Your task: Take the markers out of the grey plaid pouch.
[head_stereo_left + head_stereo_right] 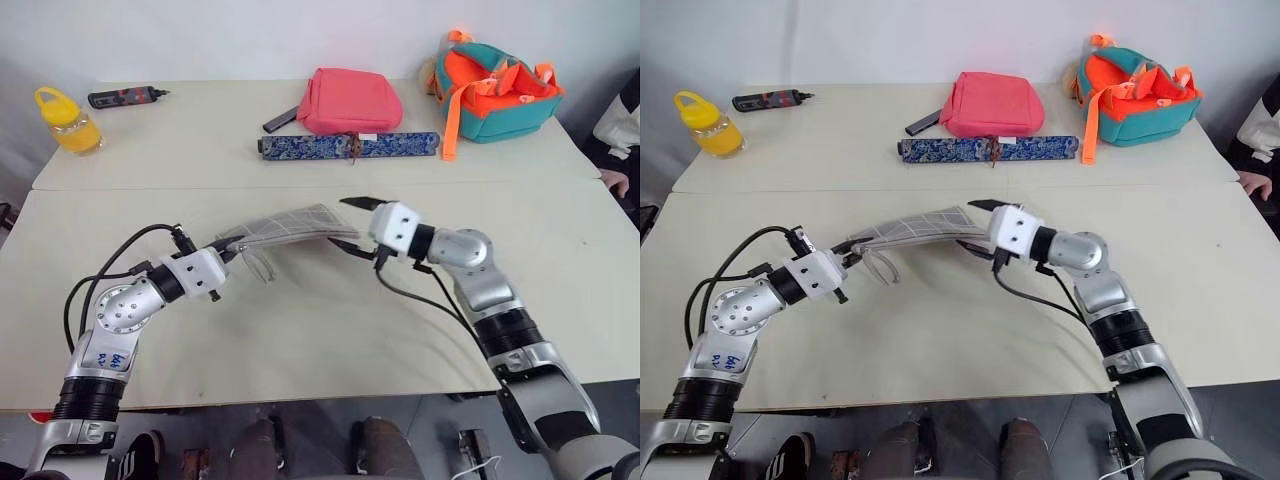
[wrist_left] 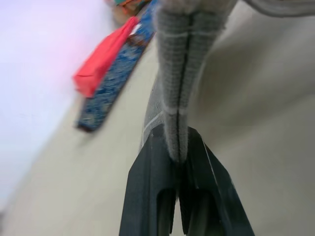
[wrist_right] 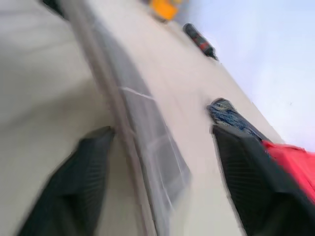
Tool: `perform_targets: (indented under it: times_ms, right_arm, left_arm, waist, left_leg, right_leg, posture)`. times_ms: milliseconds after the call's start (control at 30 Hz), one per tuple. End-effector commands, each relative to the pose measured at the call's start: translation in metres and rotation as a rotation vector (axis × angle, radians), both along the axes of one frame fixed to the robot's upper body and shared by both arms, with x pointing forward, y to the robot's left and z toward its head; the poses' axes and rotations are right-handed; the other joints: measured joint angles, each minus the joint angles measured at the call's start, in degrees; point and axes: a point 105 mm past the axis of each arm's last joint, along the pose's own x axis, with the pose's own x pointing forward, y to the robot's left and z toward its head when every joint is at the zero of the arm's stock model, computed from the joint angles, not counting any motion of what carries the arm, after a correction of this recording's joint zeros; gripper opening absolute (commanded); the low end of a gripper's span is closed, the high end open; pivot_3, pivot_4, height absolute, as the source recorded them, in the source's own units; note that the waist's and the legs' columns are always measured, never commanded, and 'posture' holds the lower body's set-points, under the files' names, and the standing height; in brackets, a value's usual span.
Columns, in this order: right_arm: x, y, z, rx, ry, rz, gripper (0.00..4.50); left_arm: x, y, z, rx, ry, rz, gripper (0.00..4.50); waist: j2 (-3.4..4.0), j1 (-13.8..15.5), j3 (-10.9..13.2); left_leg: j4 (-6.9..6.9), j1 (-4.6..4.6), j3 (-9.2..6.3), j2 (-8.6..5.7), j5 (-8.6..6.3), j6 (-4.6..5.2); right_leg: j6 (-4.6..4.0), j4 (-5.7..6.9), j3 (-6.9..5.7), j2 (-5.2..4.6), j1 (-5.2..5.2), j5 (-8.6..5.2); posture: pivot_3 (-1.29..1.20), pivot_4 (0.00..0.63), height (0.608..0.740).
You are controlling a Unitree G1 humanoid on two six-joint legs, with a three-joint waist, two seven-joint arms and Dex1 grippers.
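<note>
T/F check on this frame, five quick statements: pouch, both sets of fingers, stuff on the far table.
1. The left gripper is shut on the flat grey plaid fabric pouch. True.
2. The right gripper is clamped tight on the pouch. False: its fingers stand wide apart, the pouch edge between them.
3. The pouch lies flat on the table. False: it is held up off the surface.
4. A pink pouch sits behind a long blue patterned case. True.
5. The yellow bottle is beside the orange-teal bag. False: they sit at opposite ends.
</note>
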Motion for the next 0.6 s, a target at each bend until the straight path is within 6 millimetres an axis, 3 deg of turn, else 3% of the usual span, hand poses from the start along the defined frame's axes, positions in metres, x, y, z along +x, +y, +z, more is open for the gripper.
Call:
perform_targets:
  times_ms: [33, 100, 233, 333, 600]
  right_arm:
    - [-0.027, 0.003, 0.026, 0.166, 0.147, 0.115, 3.82]
    - [-0.043, 0.010, 0.021, 0.206, 0.277, 0.172, 3.82]
    - [-0.081, 0.032, -0.034, 0.066, 0.525, 0.246, 3.82]
    - [-0.073, 0.042, -0.045, 0.132, 0.582, 0.158, 3.82]
    - [-0.058, 0.067, -0.043, 0.203, 0.556, 0.073, 3.82]
  left_arm:
    - [0.002, -0.004, 0.006, 0.066, -0.111, 0.045, 0.00]
    - [0.003, -0.011, -0.004, 0.059, -0.100, 0.064, 0.00]
    - [0.000, -0.040, -0.022, -0.010, -0.046, 0.010, 0.00]
    - [0.002, -0.048, -0.025, -0.006, -0.035, 0.003, 0.00]
    - [0.002, -0.056, -0.023, -0.008, -0.024, -0.010, 0.00]
  waist:
    - [0.00, 0.3, 0.0]
    - [0.00, 0.5, 0.0]
    - [-0.06, 1.3, 0.0]
    - [-0.10, 1.5, -0.1]
    - [-0.11, 1.2, -0.1]
  left_leg:
    - [0.00, 0.00, 0.00, 0.00, 0.00, 0.00]
    - [-0.03, 0.00, -0.09, 0.00, -0.01, 0.02]
    - [0.00, 0.01, -0.07, 0.00, -0.04, 0.06]
    - [0.06, -0.01, 0.00, -0.01, -0.06, 0.08]
    - [0.08, -0.01, -0.02, -0.02, 0.05, 0.16]
  right_leg:
    - [0.00, -0.01, 0.00, 0.00, -0.01, 0.00]
    - [0.00, 0.07, 0.03, 0.00, -0.02, 0.00]
    - [0.00, 0.04, 0.00, 0.00, -0.01, 0.00]
    - [0.00, -0.17, -0.02, -0.02, 0.00, 0.00]
    - [-0.08, -0.10, 0.00, -0.06, -0.04, 0.05]
  posture:
    - [0.00, 0.150, 0.740]
    - [0.00, 0.150, 0.740]
    - [0.00, 0.150, 0.740]
    - [0.00, 0.150, 0.740]
    - [0.00, 0.150, 0.740]
